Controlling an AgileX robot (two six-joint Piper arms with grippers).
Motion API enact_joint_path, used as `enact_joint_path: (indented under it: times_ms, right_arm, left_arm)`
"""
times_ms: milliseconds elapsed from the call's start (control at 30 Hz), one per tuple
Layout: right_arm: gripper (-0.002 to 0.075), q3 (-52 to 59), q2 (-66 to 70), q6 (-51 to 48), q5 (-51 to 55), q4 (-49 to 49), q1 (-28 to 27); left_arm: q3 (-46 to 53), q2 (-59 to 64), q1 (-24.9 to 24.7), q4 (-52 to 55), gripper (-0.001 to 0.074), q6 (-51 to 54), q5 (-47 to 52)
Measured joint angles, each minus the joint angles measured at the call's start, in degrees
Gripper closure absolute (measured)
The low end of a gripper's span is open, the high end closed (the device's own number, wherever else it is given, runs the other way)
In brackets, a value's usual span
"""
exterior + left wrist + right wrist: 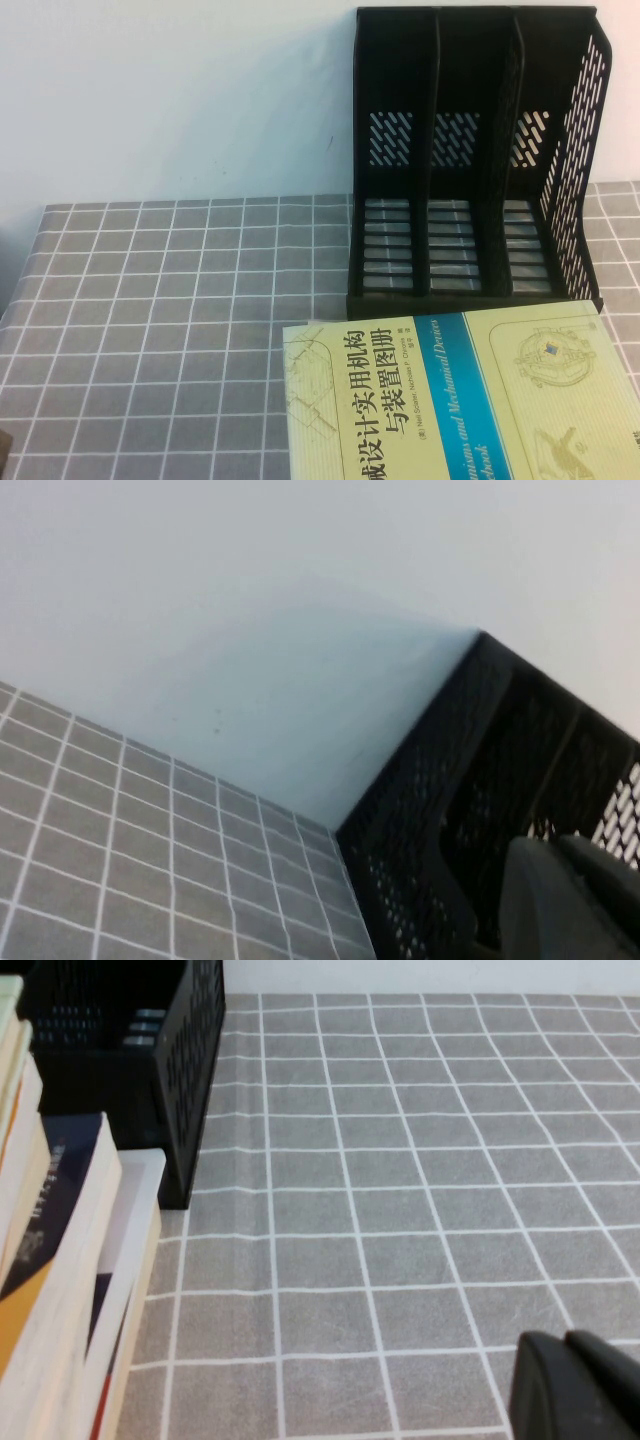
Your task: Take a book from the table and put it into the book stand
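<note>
The book [450,400], pale yellow-green with a blue band, lies flat at the front right of the grey gridded table [150,300], just in front of the book stand. The black three-slot book stand [470,150] stands upright at the back right, its slots empty. Neither gripper shows in the high view. My left gripper [558,846] is shut and empty, off to the left, away from the stand. My right gripper [565,1338] is shut and empty, low over the bare cloth, to the side of the stand [190,1060].
A stack of books [60,1260] seen edge-on stands by the stand's corner in the right wrist view; I cannot tell which one is the book. A pale wall [180,90] runs behind the table. The table's left half is bare cloth.
</note>
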Motion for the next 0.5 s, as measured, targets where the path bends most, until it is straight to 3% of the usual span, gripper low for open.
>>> enact_joint_path:
  times_ms: [233, 500]
  right_arm:
    - [0.0729, 0.00, 0.00, 0.00, 0.00, 0.00, 0.00]
    - [0.0729, 0.00, 0.00, 0.00, 0.00, 0.00, 0.00]
  left_arm:
    - [-6.46, 0.00, 0.00, -1.92, 0.0739, 0.38, 2.76]
    - [-13.38, 0.00, 0.00, 6.87, 0.0739, 2.33, -0.29]
